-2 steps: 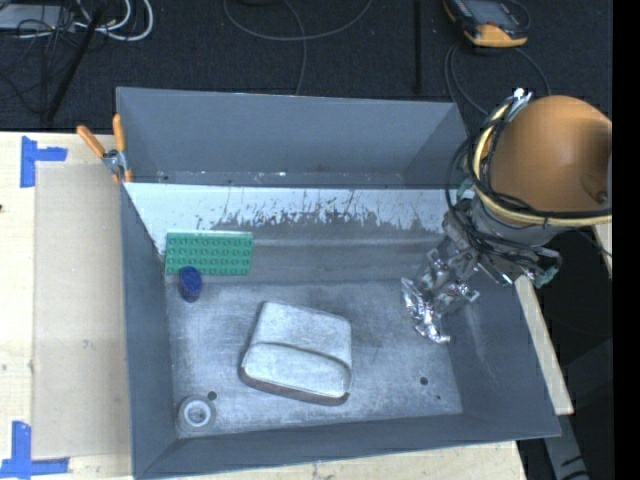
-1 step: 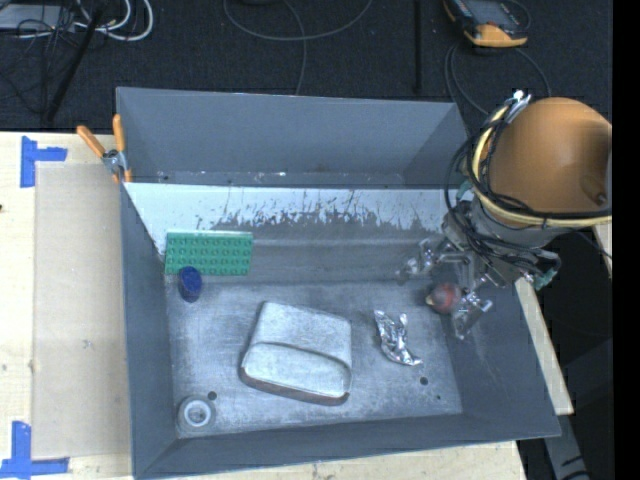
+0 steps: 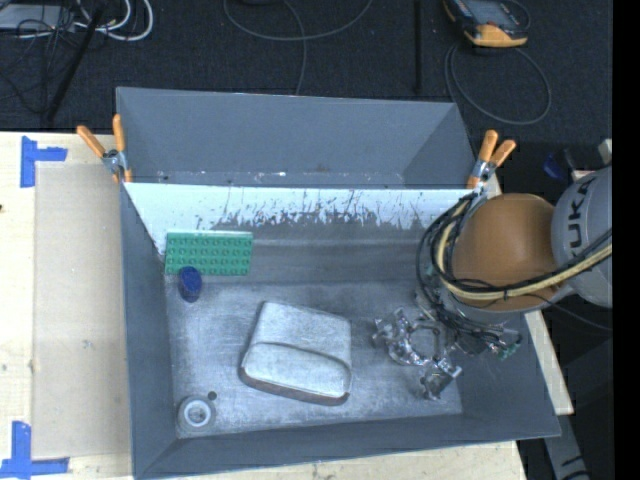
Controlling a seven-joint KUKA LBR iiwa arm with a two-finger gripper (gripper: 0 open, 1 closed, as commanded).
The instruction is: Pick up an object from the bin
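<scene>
The claw (image 3: 420, 353) sits low at the right of the bin's (image 3: 300, 148) floor (open or closed, I cannot tell). The grey rounded tin (image 3: 297, 353) lies nearest, mid-floor. It is likely stiff and slippery, best taken across its narrower width.

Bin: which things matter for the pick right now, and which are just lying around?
Job: arm, low at the right of the bin; grey pouch mid-bin, likely target as nearest to it.
Lying about: green stud plate, blue knob, clear cap.
</scene>
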